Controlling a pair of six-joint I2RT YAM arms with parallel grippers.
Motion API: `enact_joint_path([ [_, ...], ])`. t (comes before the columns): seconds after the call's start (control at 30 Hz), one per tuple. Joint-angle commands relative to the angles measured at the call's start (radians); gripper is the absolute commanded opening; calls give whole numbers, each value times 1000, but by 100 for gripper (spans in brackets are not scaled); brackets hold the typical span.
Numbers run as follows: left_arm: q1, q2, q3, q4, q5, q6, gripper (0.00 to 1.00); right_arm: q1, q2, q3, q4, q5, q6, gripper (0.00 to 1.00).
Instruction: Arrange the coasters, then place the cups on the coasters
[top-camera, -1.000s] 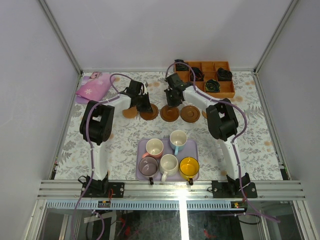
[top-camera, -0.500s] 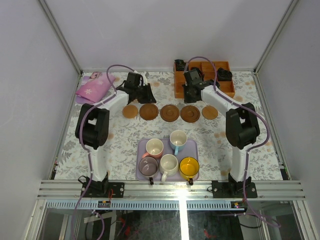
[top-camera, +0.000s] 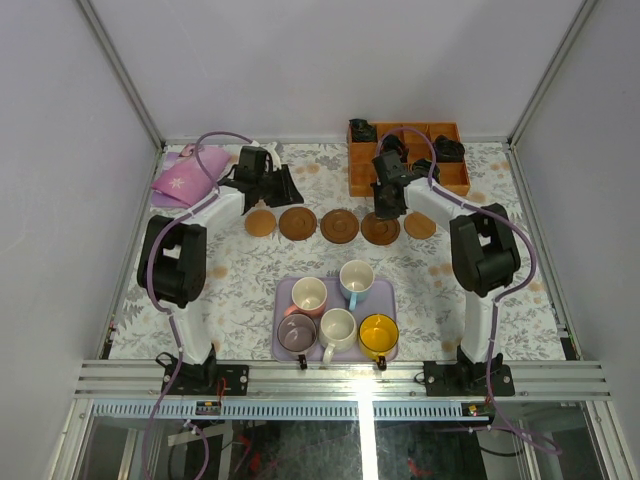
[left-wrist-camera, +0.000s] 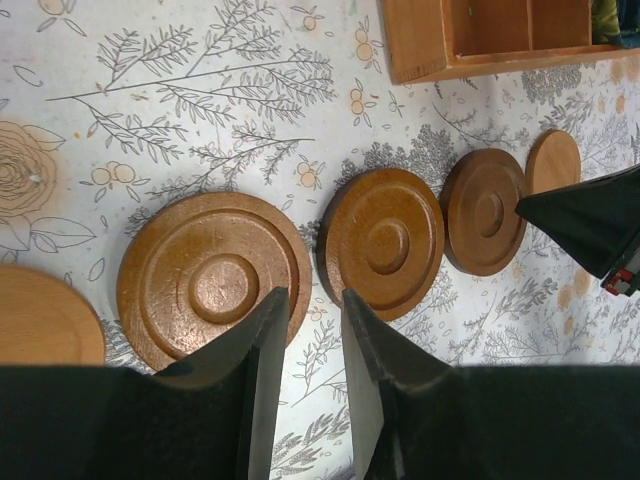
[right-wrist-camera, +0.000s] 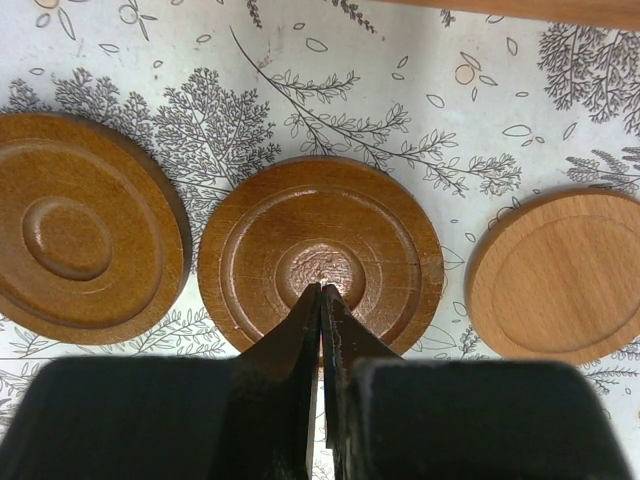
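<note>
Flowery white surface, plain pale walls. Five round brown wooden coasters lay flat in a left-to-right row, far side; small ceramic cups sat upright on the near lavender tray. Left pincer parted, empty; right pincer clenched over one coaster.

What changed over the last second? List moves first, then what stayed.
The left tool rose, away from the coasters, its jaws parting, empty. The right tool swung right and now hangs shut over the fourth coaster from the left. The coasters and the cups on the tray stayed put.
</note>
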Motion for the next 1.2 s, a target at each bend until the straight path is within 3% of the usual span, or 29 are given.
enact_joint_path([
  [0.0,12,-18,-13,48,-12,-12,28,-12,22,-4,22,-10,12,3],
  [0.97,26,23,5,31,1,-20,28,-70,92,31,-2,36,42,3],
  [1.17,26,23,2,31,-2,-17,28,-71,89,40,22,-29,18,3],
])
